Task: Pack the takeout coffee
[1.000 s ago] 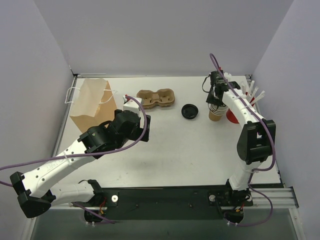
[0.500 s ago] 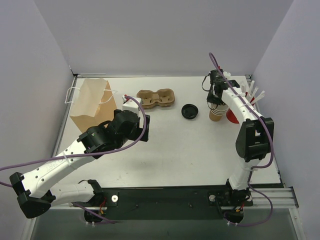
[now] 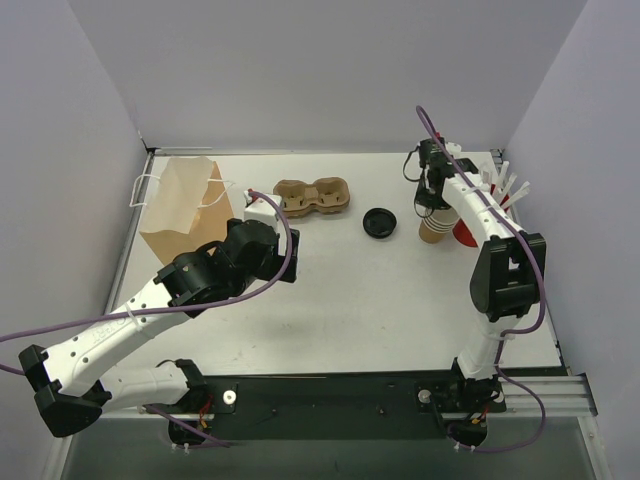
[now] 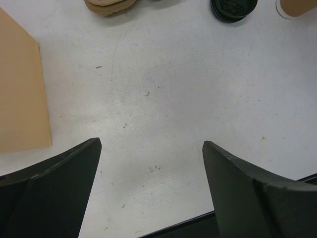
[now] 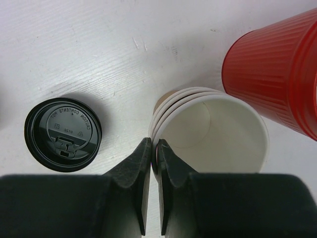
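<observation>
No lidded kraft cup shows. A round black lid [image 3: 379, 222] lies alone on the table, also in the right wrist view [image 5: 63, 134] and the left wrist view [image 4: 233, 7]. Just right of it stands a stack of unlidded tan paper cups [image 3: 432, 228]. My right gripper [image 3: 430, 195] is shut on the near-left rim of the top cup [image 5: 213, 129], one finger inside and one outside [image 5: 154, 144]. My left gripper [image 3: 262, 212] is open and empty above bare table [image 4: 151, 144]. The brown paper bag [image 3: 180, 205] stands at the far left [image 4: 20, 89].
A red ribbed cup [image 5: 277, 74] of white sticks [image 3: 505, 185] stands against the right of the cup stack. A brown pulp cup carrier [image 3: 312, 195] lies at the back middle, between the bag and the lid. Walls close the left, back and right.
My right gripper has shifted very slightly left at the cup stack. The left arm has not moved.
</observation>
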`<action>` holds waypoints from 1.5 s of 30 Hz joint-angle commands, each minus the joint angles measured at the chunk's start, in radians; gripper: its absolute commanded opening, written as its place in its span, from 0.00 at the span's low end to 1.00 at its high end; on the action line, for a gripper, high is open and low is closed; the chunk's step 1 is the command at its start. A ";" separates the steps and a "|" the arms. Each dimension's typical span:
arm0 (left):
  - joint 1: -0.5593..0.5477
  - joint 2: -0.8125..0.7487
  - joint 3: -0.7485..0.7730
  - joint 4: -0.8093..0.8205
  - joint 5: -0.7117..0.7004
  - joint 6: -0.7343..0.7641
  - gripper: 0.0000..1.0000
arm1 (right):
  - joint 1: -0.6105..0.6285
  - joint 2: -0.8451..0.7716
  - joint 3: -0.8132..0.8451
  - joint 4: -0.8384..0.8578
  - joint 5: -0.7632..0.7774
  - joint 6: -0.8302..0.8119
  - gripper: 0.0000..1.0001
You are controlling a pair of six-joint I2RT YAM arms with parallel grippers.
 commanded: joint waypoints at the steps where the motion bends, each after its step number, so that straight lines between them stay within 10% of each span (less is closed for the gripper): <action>1: 0.007 -0.022 0.034 -0.007 0.000 -0.014 0.95 | 0.002 -0.001 0.052 -0.043 0.055 -0.018 0.04; 45: 0.025 -0.035 0.022 -0.004 0.013 -0.004 0.95 | 0.061 0.068 0.159 -0.144 0.186 -0.064 0.00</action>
